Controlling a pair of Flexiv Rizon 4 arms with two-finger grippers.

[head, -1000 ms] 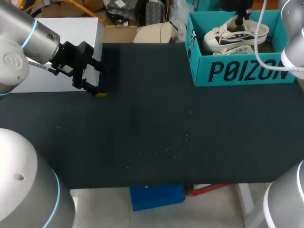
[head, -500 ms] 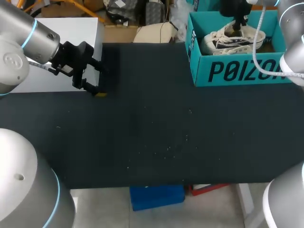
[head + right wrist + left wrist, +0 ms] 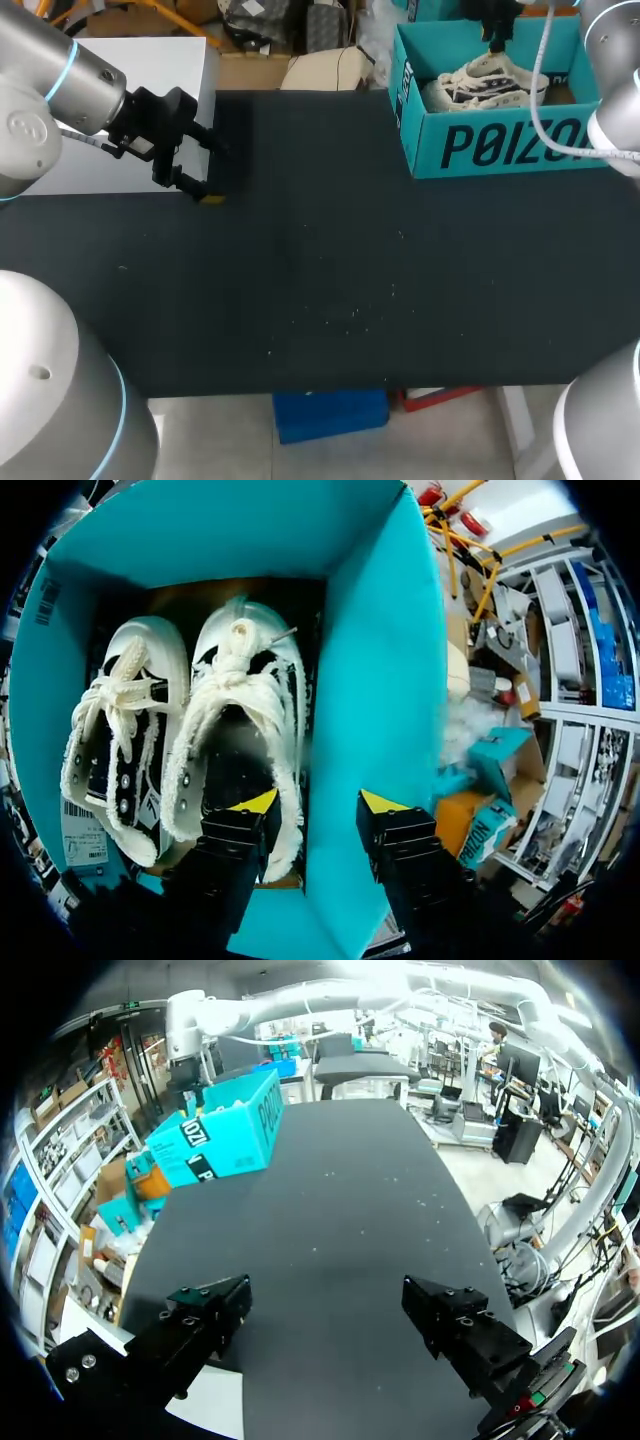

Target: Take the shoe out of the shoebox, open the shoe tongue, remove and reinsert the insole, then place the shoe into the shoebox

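The teal shoebox (image 3: 500, 148) stands at the table's back right with two cream-and-black sneakers (image 3: 485, 80) lying in it. My right gripper (image 3: 495, 28) hangs just above them. In the right wrist view it (image 3: 318, 802) is open, one yellow tip over the heel of the nearer sneaker (image 3: 245, 730), the other past the box's side wall (image 3: 360, 680). The second sneaker (image 3: 120, 740) lies alongside. My left gripper (image 3: 210, 168) is at the back left, wide open and empty (image 3: 330, 1325), well above the black table, with the shoebox (image 3: 215, 1140) far ahead of it.
A white block (image 3: 130, 110) stands at the back left, right beside my left gripper. The black tabletop (image 3: 330, 270) stretches between the two arms.
The shoe held up over the box a second ago has come down into it beside the other one. My right gripper has opened off it. The left arm has not moved.
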